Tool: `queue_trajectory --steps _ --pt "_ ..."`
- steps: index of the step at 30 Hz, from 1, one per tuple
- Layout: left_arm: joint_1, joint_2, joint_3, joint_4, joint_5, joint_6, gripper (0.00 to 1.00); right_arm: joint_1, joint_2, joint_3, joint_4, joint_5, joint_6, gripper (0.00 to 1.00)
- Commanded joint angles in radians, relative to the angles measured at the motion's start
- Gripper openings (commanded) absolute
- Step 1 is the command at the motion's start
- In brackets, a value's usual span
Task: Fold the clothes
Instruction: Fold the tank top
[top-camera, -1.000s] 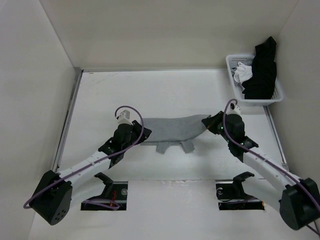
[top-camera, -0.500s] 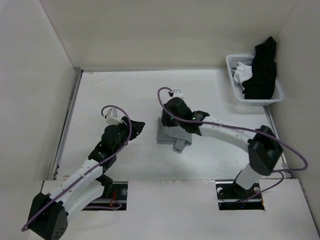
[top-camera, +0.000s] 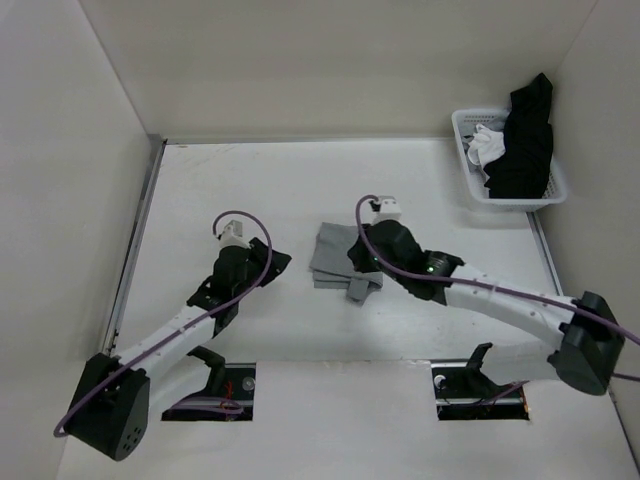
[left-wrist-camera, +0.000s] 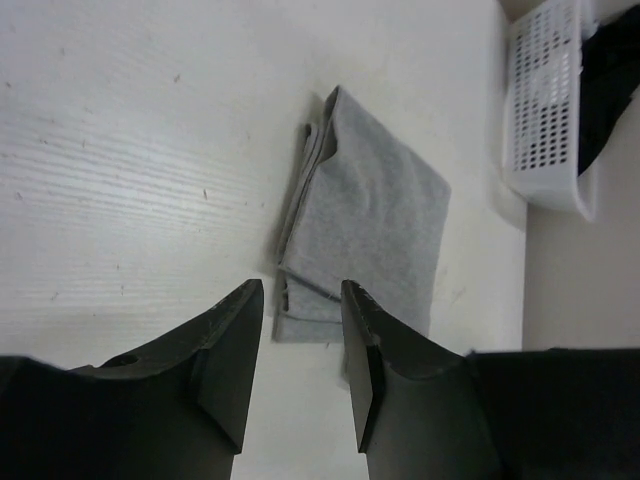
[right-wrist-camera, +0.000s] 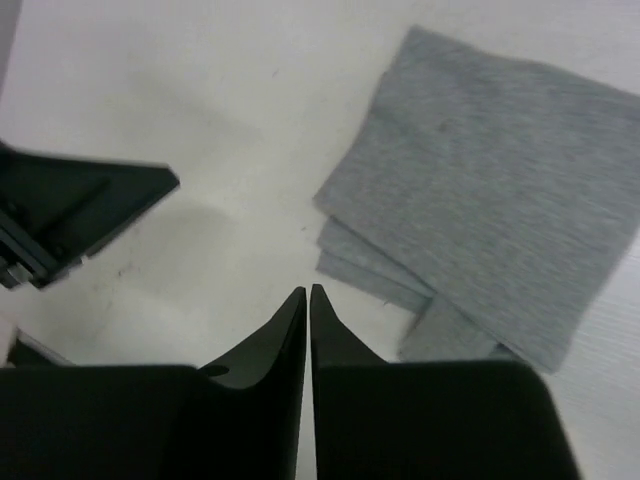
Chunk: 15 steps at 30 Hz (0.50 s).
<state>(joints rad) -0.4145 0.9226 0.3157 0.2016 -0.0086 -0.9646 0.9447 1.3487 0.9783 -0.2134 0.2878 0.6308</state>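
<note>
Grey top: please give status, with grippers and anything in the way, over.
Left gripper open, right gripper shut, both empty. The grey top lies folded, one tab sticking out at its near edge. Nothing in the way.

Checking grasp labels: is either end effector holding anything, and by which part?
Nothing is held. The left end effector is open and empty, the right end effector shut on nothing; the folded grey top lies free on the table.
</note>
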Motion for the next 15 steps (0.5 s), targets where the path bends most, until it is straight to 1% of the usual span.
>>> queue_trajectory --steps 1,4,6,7,9,11,12,14,15 --pt "-0.046 0.065 0.046 0.093 -0.005 0.023 0.36 -0.051 -0.123 -0.156 0.112 0.042 0.021 0.04" --pt "-0.095 0.117 0.066 0.088 -0.05 0.067 0.34 -0.094 -0.303 -0.333 0.212 0.076 0.043 0.01" --pt "-0.118 0.139 0.068 0.072 -0.076 0.102 0.34 -0.135 -0.441 -0.458 0.259 0.102 0.055 0.02" --pt "-0.12 0.148 0.066 0.055 -0.086 0.118 0.34 -0.169 -0.501 -0.511 0.267 0.115 0.07 0.06" --pt "-0.109 0.157 0.053 0.03 -0.102 0.136 0.35 -0.253 -0.601 -0.611 0.279 0.126 0.124 0.19" --pt "-0.085 0.16 0.043 0.024 -0.114 0.159 0.39 -0.325 -0.648 -0.674 0.293 0.122 0.164 0.34" --pt "-0.074 0.168 0.043 0.018 -0.119 0.165 0.41 -0.371 -0.66 -0.706 0.307 0.119 0.182 0.43" --pt "-0.063 0.199 0.063 0.007 -0.12 0.167 0.45 -0.43 -0.66 -0.748 0.344 0.123 0.196 0.53" --pt "-0.063 0.212 0.072 0.004 -0.119 0.168 0.46 -0.45 -0.657 -0.76 0.364 0.123 0.193 0.55"
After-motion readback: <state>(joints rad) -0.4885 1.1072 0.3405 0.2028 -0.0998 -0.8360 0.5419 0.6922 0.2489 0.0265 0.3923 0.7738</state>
